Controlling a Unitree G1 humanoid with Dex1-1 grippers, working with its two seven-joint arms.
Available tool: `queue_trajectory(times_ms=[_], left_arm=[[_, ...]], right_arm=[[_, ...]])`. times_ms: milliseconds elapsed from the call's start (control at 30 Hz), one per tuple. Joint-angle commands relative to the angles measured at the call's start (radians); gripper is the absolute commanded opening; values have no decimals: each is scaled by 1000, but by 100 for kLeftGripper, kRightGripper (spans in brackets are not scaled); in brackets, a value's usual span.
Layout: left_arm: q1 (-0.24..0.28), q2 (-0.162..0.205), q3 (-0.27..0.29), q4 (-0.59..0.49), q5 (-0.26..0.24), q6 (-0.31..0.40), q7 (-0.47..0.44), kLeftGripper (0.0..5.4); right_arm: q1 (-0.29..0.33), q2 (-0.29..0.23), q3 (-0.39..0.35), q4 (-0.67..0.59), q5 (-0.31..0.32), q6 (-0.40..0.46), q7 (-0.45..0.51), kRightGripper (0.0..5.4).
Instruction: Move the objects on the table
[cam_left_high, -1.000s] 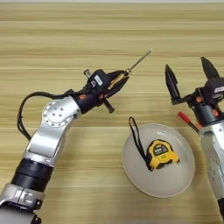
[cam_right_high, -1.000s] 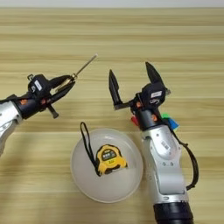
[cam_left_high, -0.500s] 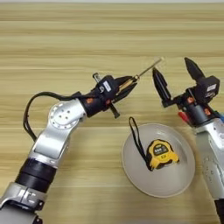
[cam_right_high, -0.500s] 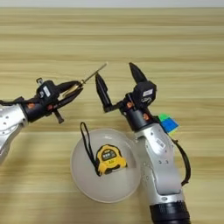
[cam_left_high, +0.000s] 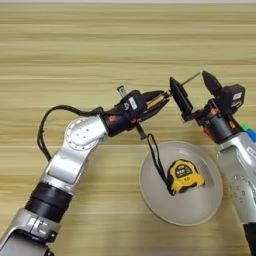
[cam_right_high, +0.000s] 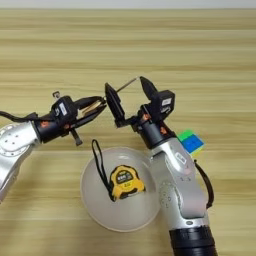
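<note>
Holding: the left gripper (cam_left_high: 159, 100) is clenched on the tan wooden handle of the thin tool (cam_left_high: 165, 95), near the middle of the table (cam_left_high: 75, 45).
Tool: it slants up and to the right, its metal shaft (cam_right_high: 127, 84) running between the two fingers of the right gripper, the tip showing just beyond them on the far side.
Right gripper: the right gripper (cam_right_high: 129, 96) has its two black fingers spread wide, one on each side of the shaft; whether either finger touches the shaft cannot be told.
Left arm: it comes in from the near-left corner, silver upper part bent at the elbow, a black cable looping beside it.
Right arm: it rises from the near-right edge, just right of the plate.
Plate: a pale round plate (cam_left_high: 205, 210) lies on the table, nearer than both grippers and between the two arms.
Tape measure: the yellow-black tape measure (cam_left_high: 182, 176) lies on the plate, right of its middle, with its black strap (cam_left_high: 156, 160) looping out over the plate's far-left rim.
Puzzle cube: the multicolour puzzle cube (cam_right_high: 191, 142) sits on the table just right of the right arm, partly hidden by it, green and blue faces showing.
</note>
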Motion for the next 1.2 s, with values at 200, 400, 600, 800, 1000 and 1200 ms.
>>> queue_trajectory(times_ms=[200, 400, 600, 800, 1000, 1200], left_arm=[[-18, -10, -15, -11, 10, -16, -3, 83], [-19, -12, -15, -2, 15, -21, 0, 83], [-23, -15, -12, 12, 19, -26, 6, 83], [-26, -15, -8, 27, 21, -33, 9, 83], [-29, -13, -6, 41, 21, -40, 10, 83], [-33, -10, -3, 63, 22, -50, 9, 83]], right_arm=[[-11, 1, -13, -3, 10, 28, 15, 455], [-10, 1, -16, -1, 2, 25, 24, 382], [-8, 1, -18, -2, 4, 25, 28, 317], [-8, -1, -20, -6, 5, 26, 29, 259], [-9, 1, -21, -3, 5, 25, 34, 169], [-9, 5, -18, -10, 2, 25, 37, 103]])
